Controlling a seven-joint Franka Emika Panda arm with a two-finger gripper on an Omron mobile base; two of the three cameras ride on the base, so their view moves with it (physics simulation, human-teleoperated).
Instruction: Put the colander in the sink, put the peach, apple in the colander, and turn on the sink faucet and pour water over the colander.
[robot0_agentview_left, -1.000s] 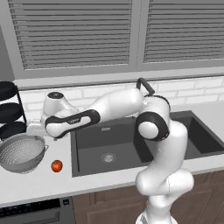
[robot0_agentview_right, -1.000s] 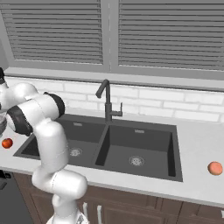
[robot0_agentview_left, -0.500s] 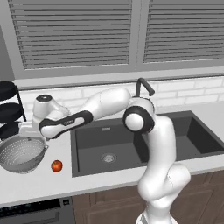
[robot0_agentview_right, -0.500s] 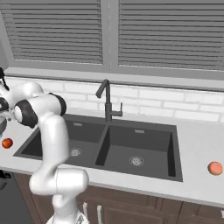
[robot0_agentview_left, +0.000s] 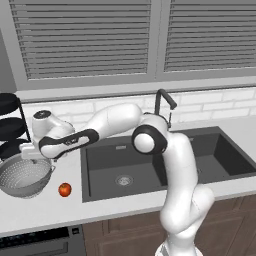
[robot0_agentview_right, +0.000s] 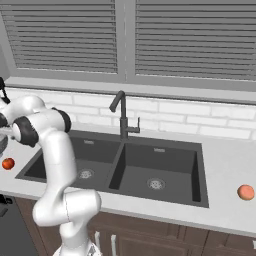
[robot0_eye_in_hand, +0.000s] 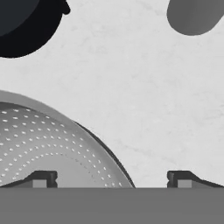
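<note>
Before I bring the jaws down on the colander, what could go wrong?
The open jaws straddle the colander's rim off-centre, one side over bare counter, so a grab may slip or tip it. The apple sits close beside the colander and could get knocked rolling. The black dish rack stands just behind, risking a bump.

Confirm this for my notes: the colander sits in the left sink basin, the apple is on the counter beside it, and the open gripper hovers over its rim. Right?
Not quite. The colander stands on the counter left of the sink, not in a basin, as the left base view shows. The apple does lie beside it, and the open gripper hovers over its rim.
</note>
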